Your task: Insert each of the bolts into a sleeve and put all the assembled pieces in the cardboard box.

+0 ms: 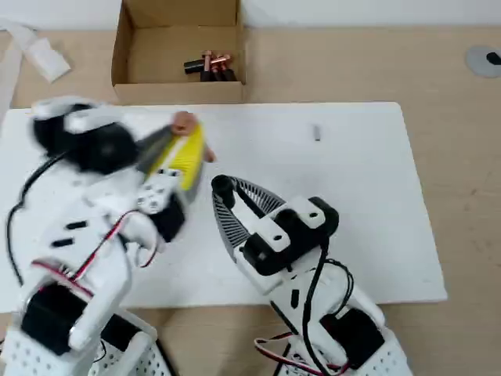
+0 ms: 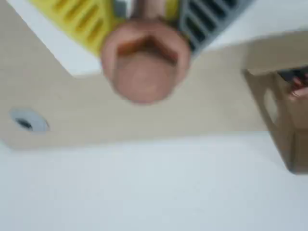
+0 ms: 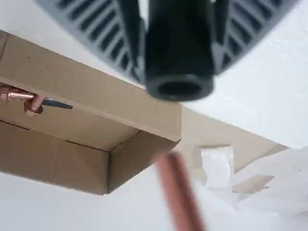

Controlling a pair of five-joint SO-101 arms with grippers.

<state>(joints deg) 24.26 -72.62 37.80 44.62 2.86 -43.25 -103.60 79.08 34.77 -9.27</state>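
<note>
Left gripper [image 1: 186,135] clenched on bolt [image 2: 144,72], right gripper [image 1: 225,194] clenched on sleeve [image 3: 179,72]; bolt near sleeve's 10 o'clock, not yet in, so it should square shank to bore, feed slowly; box [image 1: 120,59] at 12 o'clock.

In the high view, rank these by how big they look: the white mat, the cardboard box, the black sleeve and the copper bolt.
1. White mat.
2. Cardboard box.
3. Black sleeve and copper bolt: both show as similar small ends, each only partly visible, so I won't rank one above the other.
</note>
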